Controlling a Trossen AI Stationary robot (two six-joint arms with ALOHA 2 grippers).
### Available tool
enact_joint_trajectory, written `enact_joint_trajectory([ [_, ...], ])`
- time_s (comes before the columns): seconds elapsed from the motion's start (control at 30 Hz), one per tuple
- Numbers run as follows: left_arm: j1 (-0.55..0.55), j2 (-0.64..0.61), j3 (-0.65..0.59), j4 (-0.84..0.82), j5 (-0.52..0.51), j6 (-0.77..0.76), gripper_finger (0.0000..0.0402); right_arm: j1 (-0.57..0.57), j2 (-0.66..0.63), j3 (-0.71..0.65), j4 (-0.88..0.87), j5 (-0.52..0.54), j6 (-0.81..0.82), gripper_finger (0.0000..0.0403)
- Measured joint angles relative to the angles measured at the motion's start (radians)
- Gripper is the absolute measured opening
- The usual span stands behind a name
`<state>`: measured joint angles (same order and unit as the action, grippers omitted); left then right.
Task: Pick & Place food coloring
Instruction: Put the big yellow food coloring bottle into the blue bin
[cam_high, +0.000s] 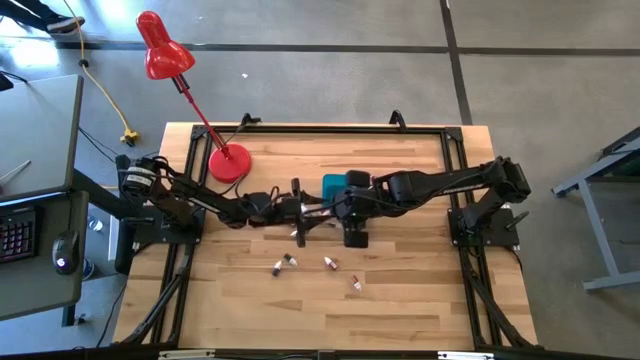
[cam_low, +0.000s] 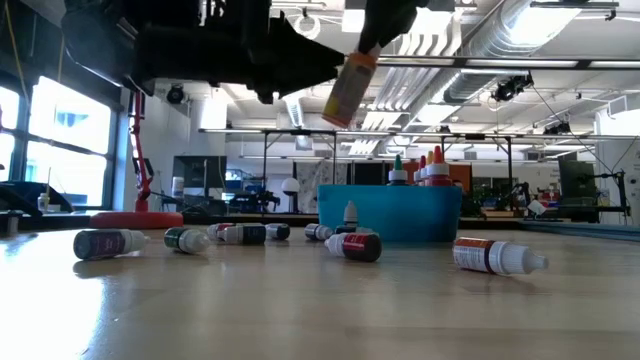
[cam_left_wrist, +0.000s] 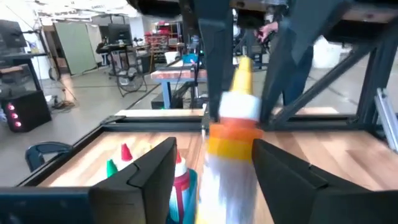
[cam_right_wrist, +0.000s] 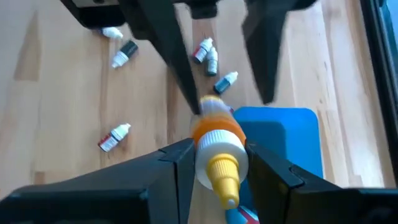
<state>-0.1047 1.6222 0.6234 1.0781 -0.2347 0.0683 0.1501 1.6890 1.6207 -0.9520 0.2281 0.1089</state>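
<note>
a robotics lab or workshop: open ceiling with ducts (cam_low: 520, 40) and strip lights, big windows (cam_low: 55, 150), more framed benches (cam_left_wrist: 180, 74) and monitors (cam_low: 200, 172) behind, concrete floor (cam_high: 330, 75), a desk (cam_high: 35, 190) with keyboard (cam_high: 15, 232) and mouse beside the wooden table (cam_high: 400, 300).

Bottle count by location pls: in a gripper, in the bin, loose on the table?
Held in right gripper: 1, the yellow-orange bottle
Standing in blue bin: at least 3, going by the bottle tips that show
Loose bottles on table: at least 6
Total: at least 10
</note>
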Motion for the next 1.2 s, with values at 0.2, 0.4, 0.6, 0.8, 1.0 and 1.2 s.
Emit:
enact_joint_trajectory([
  [0.2, 0.000, 0.000, 0.000, -0.049, -0.035, 0.000, 0.0236, -0.007, 0.000, 0.000, -0.059, 0.043, 0.020, 0.0114],
  [0.4, 0.000, -0.027, 0.001, -0.026, -0.041, -0.021, 0.0238, -0.066, 0.000, 0.000, -0.220, 0.097, 0.079, 0.0114],
  [0.6, 0.000, -0.034, 0.000, -0.036, -0.039, -0.021, 0.0239, -0.183, 0.000, 0.000, -0.236, 0.017, 0.110, 0.0114],
  [0.8, 0.000, -0.033, 0.000, -0.087, -0.038, -0.021, 0.0239, -0.292, 0.001, 0.000, -0.250, -0.074, 0.082, 0.0114],
  [1.0, 0.000, -0.033, 0.000, -0.099, -0.039, -0.021, 0.0239, -0.326, 0.053, 0.001, -0.265, -0.097, 0.074, 0.0114],
  [1.2, 0.000, -0.033, 0.000, -0.119, -0.040, -0.021, 0.0239, -0.325, 0.109, 0.007, -0.269, -0.092, 0.051, 0.0114],
])
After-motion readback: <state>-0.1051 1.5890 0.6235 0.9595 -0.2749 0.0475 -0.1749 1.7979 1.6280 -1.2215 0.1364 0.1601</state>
